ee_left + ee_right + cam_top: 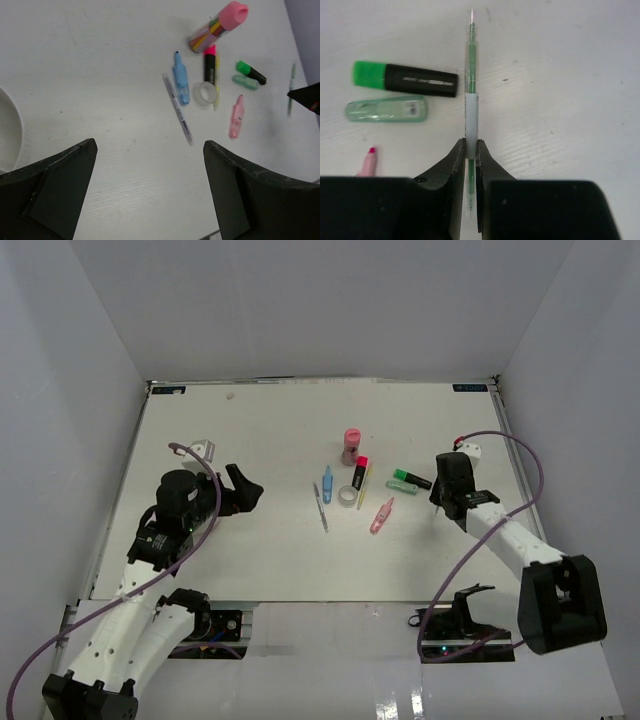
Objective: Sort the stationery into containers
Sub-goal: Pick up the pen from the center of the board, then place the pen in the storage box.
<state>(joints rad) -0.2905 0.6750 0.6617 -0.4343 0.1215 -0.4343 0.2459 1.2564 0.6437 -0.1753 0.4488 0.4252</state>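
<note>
Top: right claw (438, 500) low, highlighter (410, 479) just left of it; left claw (243, 490) well apart from both.
Left wrist: jaws wide apart, nothing between; bowl (11, 131) just left of claw.
Right wrist: clamped on thin pen (471, 95) toward near end, rest poking ahead. Light, slick, skinny, likely pivots; mid-barrel hold better.

Soft, even overhead light fills all three views. The white worktop (250, 540) reads bright without glare; shadows are faint and short. Both wrist views are a little blurred on the worktop, and the fingers (55, 190) of the left tool (150, 165) are dark, featureless and slightly soft.
</note>
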